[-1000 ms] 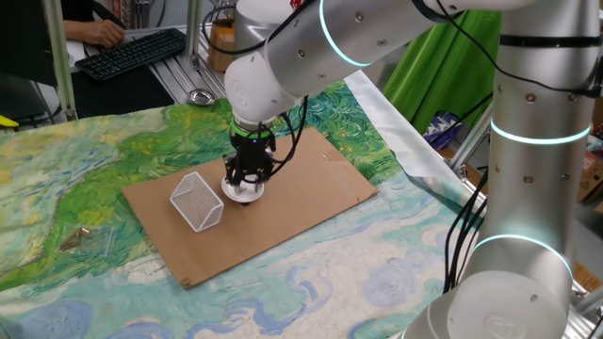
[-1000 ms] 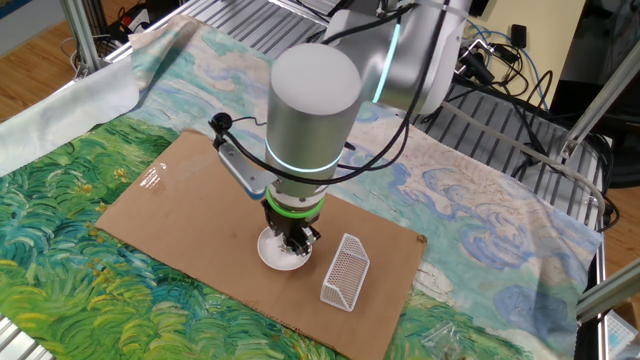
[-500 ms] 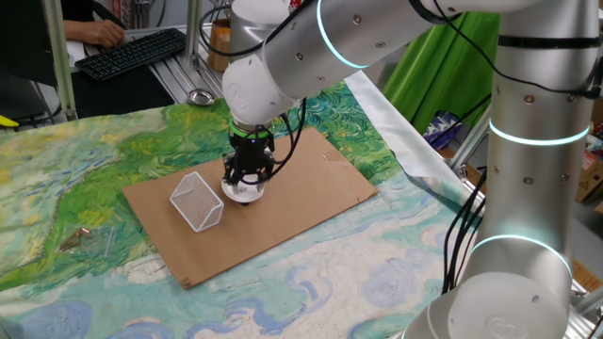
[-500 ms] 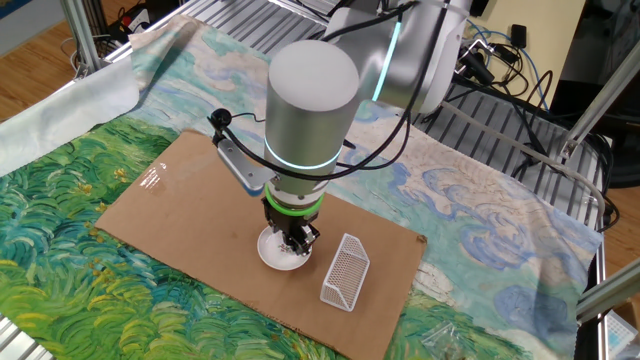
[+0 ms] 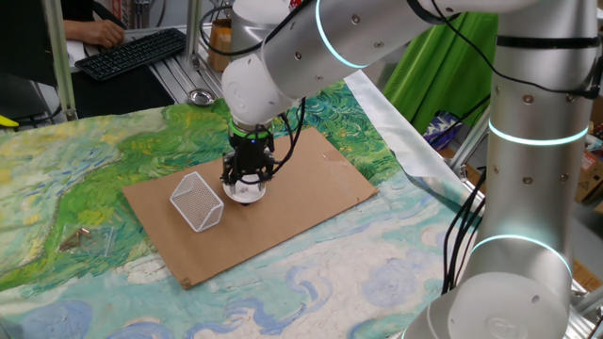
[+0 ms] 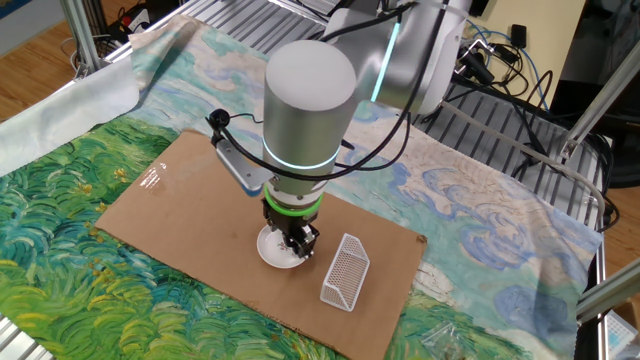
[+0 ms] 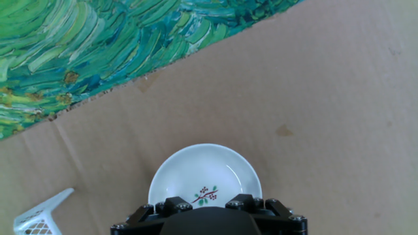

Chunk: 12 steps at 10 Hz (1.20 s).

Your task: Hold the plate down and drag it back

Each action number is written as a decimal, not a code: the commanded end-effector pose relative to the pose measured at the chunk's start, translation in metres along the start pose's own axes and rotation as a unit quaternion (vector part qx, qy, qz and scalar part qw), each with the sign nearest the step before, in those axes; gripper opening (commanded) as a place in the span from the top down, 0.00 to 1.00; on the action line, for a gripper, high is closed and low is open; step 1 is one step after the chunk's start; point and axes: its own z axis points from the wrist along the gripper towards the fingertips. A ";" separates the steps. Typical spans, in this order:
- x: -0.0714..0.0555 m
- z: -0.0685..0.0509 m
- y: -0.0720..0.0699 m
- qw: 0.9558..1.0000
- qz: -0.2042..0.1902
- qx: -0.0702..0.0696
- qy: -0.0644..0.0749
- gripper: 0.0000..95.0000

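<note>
Plate [image 7: 205, 177] low centre of hand view, flat on cardboard sheet [image 5: 311, 184], sprig mark inside | gripper [image 5: 246, 182] pointing straight down onto plate [image 6: 277, 247], frame centre | jaw state: cannot tell, fingers hidden by hand body | wire basket [image 6: 344, 271] just left of plate, apart

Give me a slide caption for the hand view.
Hand camera looks down on the white plate with a small sprig motif, resting on brown cardboard beside a white mesh basket.
</note>
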 end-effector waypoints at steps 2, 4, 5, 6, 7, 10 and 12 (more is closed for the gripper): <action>0.000 0.000 -0.001 1.000 0.001 0.006 -0.004 0.40; -0.001 0.001 -0.001 1.000 0.000 0.008 -0.006 0.40; -0.002 0.002 -0.003 1.000 -0.001 0.011 -0.008 0.40; -0.004 0.003 -0.003 1.000 -0.001 0.013 -0.010 0.20; -0.004 0.003 -0.004 1.000 -0.001 0.015 -0.012 0.20; -0.005 0.002 -0.005 1.000 -0.002 0.024 -0.017 0.20; -0.007 0.004 -0.007 0.999 -0.002 0.026 -0.021 0.20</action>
